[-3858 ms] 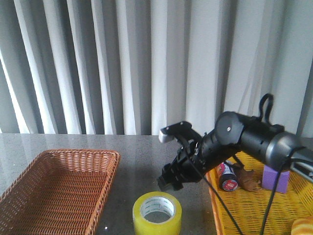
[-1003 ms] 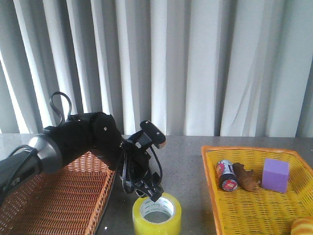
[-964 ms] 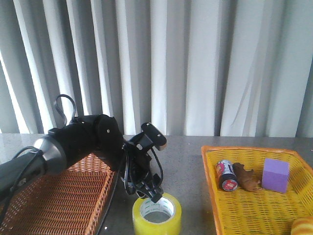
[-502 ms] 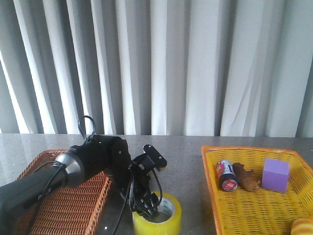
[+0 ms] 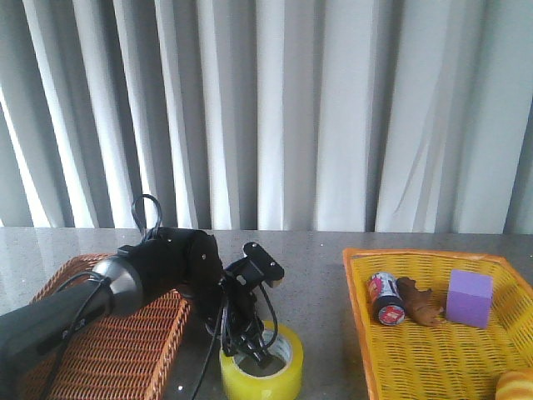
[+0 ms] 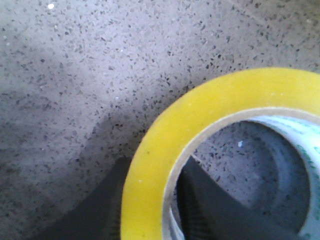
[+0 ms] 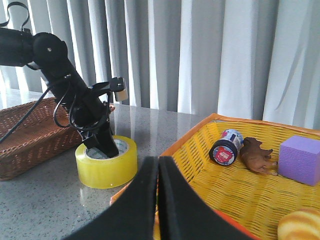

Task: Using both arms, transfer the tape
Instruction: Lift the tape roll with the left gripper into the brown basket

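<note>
Since half a second ago the tape (image 5: 261,369) has slid a little left, with the left gripper (image 5: 255,351) still down in it. One finger sits inside the ring and one outside, around its wall. To do this well, squeeze firmly, then lift straight up. The shiny yellow roll lies flat on the table (image 5: 316,250) between the baskets. The right gripper (image 7: 158,200) is pressed closed, holding nothing.

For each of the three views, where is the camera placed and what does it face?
Front view: faces forward over the table; shows the left arm at the yellow tape roll.
Left wrist view: on the left arm, facing down; left gripper straddles the roll's wall.
Right wrist view: on the right arm; shows the right gripper, closed.
All share the tape.
</note>
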### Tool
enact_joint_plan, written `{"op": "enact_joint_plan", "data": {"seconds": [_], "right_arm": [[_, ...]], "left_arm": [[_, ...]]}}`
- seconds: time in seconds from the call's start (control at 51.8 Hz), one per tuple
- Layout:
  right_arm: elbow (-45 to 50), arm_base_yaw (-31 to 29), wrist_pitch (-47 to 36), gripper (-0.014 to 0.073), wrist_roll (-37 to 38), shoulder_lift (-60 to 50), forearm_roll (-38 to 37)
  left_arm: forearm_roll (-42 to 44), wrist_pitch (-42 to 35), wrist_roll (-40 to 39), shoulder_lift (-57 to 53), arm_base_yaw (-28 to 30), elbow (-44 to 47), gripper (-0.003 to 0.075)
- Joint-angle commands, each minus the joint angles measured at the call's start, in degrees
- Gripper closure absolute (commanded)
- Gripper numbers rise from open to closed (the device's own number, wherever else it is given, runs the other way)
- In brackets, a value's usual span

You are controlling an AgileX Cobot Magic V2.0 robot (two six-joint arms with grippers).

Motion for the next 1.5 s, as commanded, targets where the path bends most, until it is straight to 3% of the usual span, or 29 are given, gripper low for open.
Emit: {"op": "enact_joint_plan", "data": {"seconds": [0.0,0.27,0.502,0.733,1.177,1.485], "right_arm": [[-1.6,-0.2,-3.9,0.0599,0.0,0.4,0.1],[-1.6,-0.2,-3.8,0.0599,0.0,0.4,0.1],[-1.6,-0.2,-2.8,0.0599,0.0,0.4,0.1],[-1.6,-0.2,-2.5,0.0599,0.0,0.4,0.1],[-1.6,-0.2,-0.9,0.0599,0.0,0.4,0.1],[-1.6,-0.2,-0.9,0.0599,0.0,0.4,0.1]], "left_arm": [[-0.5,-5.0,-2.5,-6.8,0.0,-1.7,0.0728],[0.0,-4.3,-2.9,-18.1,3.1,-1.7,0.0728],[0.1,4.1,-6.5,-26.4,15.3,-1.5,0.0728],[-0.1,13.0,-8.2,-22.9,25.2,-1.5,0.0727],[-0.5,17.9,-9.7,-8.1,25.6,-1.5,0.0726],[-0.5,17.9,-13.0,-6.9,25.6,-1.5,0.0707]]}}
